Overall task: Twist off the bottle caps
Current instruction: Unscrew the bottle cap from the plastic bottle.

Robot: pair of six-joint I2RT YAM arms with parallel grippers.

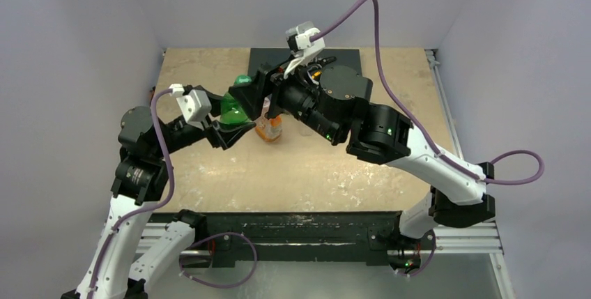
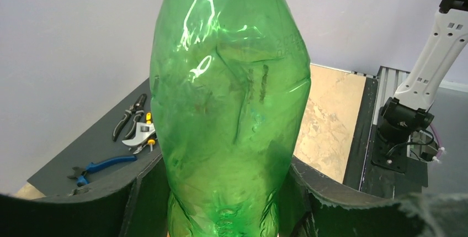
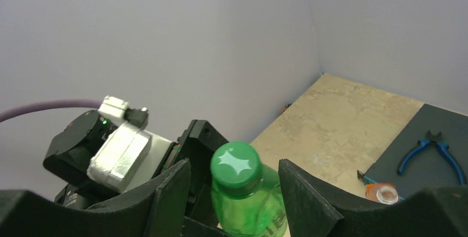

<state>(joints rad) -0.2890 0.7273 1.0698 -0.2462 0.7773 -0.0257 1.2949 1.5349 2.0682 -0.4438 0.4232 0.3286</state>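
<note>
Because a screw cap turns only if the body under it cannot turn with it, the left pincer (image 2: 229, 209) is closed on the lower body of the green bottle (image 2: 232, 99), its two dark fingers (image 2: 144, 198) pressed on opposite sides of the plastic. In the top view this bottle is at about 10 o'clock from the middle of the desk (image 1: 313, 173), leaning with its neck toward 12 o'clock. It seems raised from the surface, although the arms hide its base. The right pincer (image 3: 233, 179) has its jaws apart, one at 9 o'clock and one at 3 o'clock of the green cap (image 3: 235, 163), with a gap visible on both sides; it holds nothing. I judge that it is placed so to close on the cap and twist it, so the cap is on the neck and this bottle is not yet opened. The next closing must be centred, because the cap is small and smooth and can slip. A squat orange-labelled bottle (image 1: 269, 129) stands just at 4 o'clock of the green one, and blue-handled pliers (image 3: 436, 151) lie on the dark mat (image 1: 348, 58) at 12 o'clock.
</note>
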